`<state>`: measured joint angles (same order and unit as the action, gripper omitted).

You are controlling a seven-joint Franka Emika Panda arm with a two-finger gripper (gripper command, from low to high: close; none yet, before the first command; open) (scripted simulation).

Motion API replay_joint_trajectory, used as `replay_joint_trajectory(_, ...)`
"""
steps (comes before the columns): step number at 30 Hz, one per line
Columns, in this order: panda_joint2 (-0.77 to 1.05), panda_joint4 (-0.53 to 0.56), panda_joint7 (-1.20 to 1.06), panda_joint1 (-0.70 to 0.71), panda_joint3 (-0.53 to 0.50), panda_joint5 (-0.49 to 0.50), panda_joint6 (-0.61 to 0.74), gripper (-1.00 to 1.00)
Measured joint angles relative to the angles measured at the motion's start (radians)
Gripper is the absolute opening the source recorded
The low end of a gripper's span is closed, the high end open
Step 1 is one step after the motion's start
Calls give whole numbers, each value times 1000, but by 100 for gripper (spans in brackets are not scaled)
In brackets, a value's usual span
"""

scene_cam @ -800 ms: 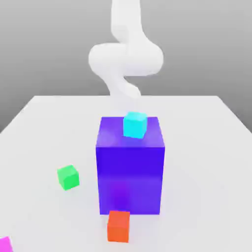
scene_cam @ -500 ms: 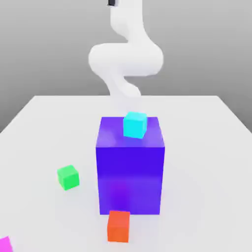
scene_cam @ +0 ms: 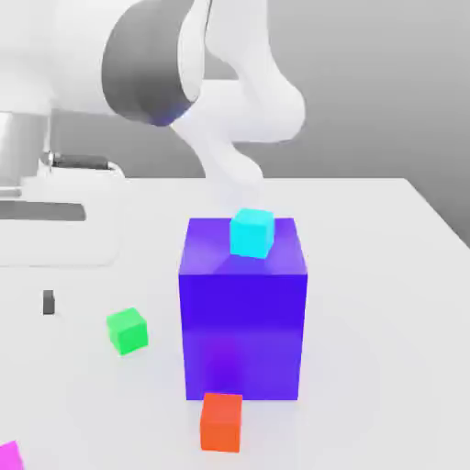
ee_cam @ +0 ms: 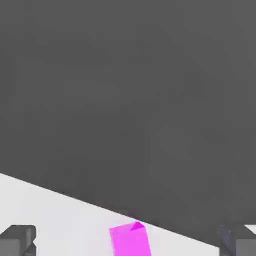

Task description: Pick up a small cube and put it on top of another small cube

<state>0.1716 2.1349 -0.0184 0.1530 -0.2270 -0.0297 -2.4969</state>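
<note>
The small cube [scene_cam: 9,455], magenta, sits at the lower left corner of the exterior frame on the tabletop [scene_cam: 386,275]. In the hand view it lies between the wide-spread, empty end effector [ee_cam: 128,241] fingertips.

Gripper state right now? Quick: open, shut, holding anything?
Tool: open, fingers spread wide, holding nothing. The magenta cube sits on the table between them, not gripped.

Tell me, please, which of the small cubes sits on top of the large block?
The cyan cube; the green, red and magenta cubes all rest on the table.
</note>
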Motion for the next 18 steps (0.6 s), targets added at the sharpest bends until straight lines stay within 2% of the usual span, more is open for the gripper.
replay_joint_trajectory(8, 292, -51, -303, 154, 55, -103, -59, 0)
replay_joint_trajectory(12, 436, -85, -349, 192, 89, -136, -152, 0)
replay_joint_trajectory(13, 455, -89, -353, 196, 94, -140, -166, -100)
replay_joint_trajectory(18, 455, -89, -353, 196, 94, -140, -164, -100)
